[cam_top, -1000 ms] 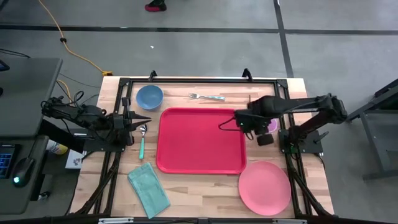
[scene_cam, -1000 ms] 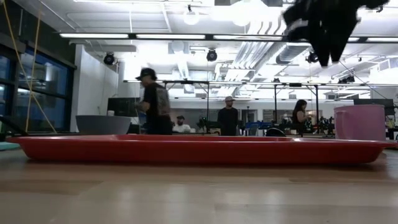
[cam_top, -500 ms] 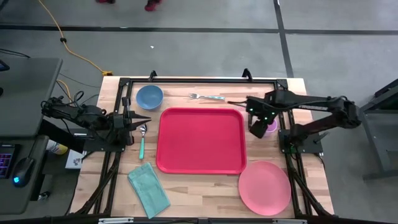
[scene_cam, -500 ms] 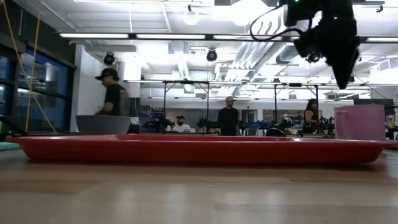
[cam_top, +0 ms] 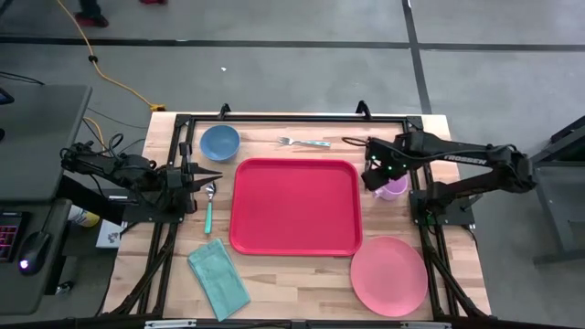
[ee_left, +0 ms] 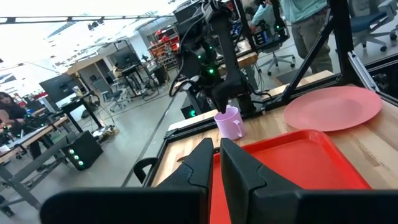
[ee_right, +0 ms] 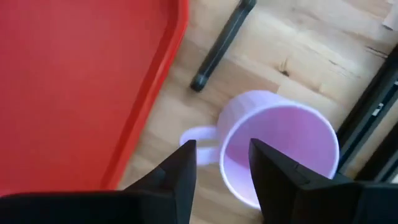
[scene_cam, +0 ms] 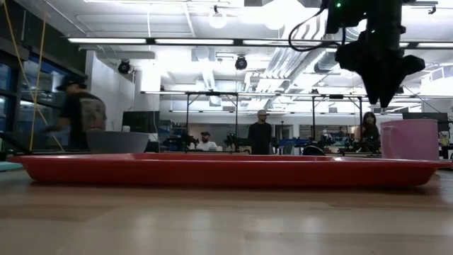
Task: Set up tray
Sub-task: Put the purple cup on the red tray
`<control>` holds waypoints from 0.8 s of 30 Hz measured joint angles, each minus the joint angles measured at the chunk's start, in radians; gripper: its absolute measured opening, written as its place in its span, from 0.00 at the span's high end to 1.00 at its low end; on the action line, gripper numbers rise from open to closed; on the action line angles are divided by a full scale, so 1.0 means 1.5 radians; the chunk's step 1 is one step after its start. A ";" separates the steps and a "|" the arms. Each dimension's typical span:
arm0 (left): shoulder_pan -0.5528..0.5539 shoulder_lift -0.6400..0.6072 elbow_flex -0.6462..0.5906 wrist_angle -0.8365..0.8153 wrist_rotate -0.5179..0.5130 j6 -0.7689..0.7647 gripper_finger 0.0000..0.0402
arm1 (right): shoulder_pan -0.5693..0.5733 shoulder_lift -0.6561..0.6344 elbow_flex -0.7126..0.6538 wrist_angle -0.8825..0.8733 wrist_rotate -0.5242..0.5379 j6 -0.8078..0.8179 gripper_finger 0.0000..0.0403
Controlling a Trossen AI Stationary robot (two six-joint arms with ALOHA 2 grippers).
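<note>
The red tray (cam_top: 294, 206) lies flat in the middle of the table with nothing on it. A lilac mug (cam_top: 395, 188) stands upright on the wood just past the tray's right rim, its handle (ee_right: 199, 138) turned toward the tray. My right gripper (ee_right: 221, 165) hangs open above the mug, pointing down. One finger is over the handle and the other over the mug's hollow. In the low view its tips (scene_cam: 386, 100) are clear of the mug's rim (scene_cam: 409, 121). My left gripper (cam_top: 216, 176) waits slightly open at the tray's left side, pointing level.
A blue bowl (cam_top: 219, 142) and a fork (cam_top: 304, 142) lie at the far edge. A teal-handled spoon (cam_top: 208, 208) is left of the tray, a teal napkin (cam_top: 219, 278) near left, and a pink plate (cam_top: 389, 275) near right. A black rod (ee_right: 221, 43) lies beside the mug.
My right gripper stands over the mug. It has sunk a little and rolled about its own pointing line.
</note>
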 joint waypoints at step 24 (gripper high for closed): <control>0.000 0.000 0.000 -0.001 -0.001 -0.002 0.85 | -0.027 0.015 0.000 -0.016 0.014 0.157 0.69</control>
